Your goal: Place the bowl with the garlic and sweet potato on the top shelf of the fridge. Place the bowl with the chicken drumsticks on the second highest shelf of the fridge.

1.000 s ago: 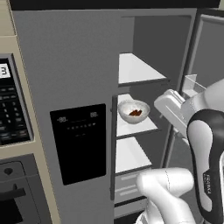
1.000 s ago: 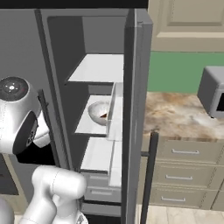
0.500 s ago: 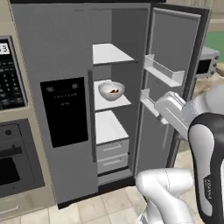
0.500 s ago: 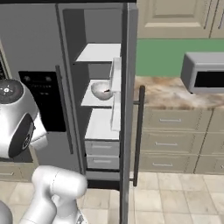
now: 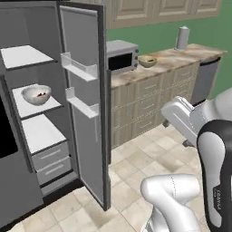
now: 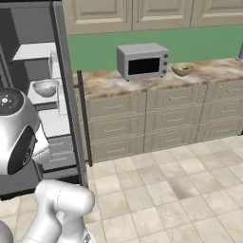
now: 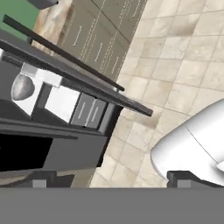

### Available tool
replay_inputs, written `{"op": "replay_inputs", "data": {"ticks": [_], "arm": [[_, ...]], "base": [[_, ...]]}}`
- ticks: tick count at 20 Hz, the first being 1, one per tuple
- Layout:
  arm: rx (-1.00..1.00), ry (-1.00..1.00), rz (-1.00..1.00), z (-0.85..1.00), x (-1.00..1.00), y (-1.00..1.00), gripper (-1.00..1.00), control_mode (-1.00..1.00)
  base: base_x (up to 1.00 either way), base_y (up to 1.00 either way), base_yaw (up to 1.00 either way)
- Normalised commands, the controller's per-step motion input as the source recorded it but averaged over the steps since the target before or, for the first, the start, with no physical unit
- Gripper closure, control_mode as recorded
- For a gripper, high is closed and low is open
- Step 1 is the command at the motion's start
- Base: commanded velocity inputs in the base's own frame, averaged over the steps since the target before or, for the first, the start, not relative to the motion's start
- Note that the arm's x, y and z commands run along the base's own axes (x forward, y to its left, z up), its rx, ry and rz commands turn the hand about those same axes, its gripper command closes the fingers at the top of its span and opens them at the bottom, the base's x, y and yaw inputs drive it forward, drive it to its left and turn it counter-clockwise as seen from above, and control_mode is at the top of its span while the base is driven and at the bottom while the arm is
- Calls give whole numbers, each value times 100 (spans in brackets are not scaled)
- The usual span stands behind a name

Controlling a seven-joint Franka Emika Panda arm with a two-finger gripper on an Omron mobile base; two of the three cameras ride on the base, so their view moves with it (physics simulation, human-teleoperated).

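A white bowl [image 5: 36, 94] with brownish-red pieces sits in the open fridge, on the shelf below the uppermost visible shelf [image 5: 25, 56], which is bare. The same bowl shows in the right base view [image 6: 45, 88] and, rolled sideways, in the hand view [image 7: 22, 86]. A second, tan bowl [image 5: 147, 61] stands on the counter right of the microwave [image 5: 120, 56], also seen from the right base [image 6: 182, 70]; its contents are too small to tell. My gripper [image 7: 109, 183] is open and holds nothing, well away from both bowls.
The fridge door [image 5: 84, 104] stands wide open, with its edge and handle [image 6: 83, 123] between fridge and counter. A paper towel roll [image 5: 182, 38] stands at the counter's far end above a dishwasher [image 5: 206, 79]. Tiled floor [image 6: 180, 180] lies before the drawers.
The whole picture has shifted: the base has moved, so the fridge now sits at the left and the counter with microwave and tan bowl has come into view. The white bowl stays on its shelf.
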Motion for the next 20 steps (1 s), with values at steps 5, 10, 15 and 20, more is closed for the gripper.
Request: {"op": "replay_inputs", "data": {"ticks": [5, 10, 15, 20], "arm": [[0, 0, 0, 0, 0, 0, -100, 100], [0, 0, 0, 0, 0, 0, -100, 100], [0, 0, 0, 0, 0, 0, -100, 100], [0, 0, 0, 0, 0, 0, -100, 100]], "base": [[18, -100, -49], [99, -60, -19], [100, -64, -3], [100, -44, 0]]}}
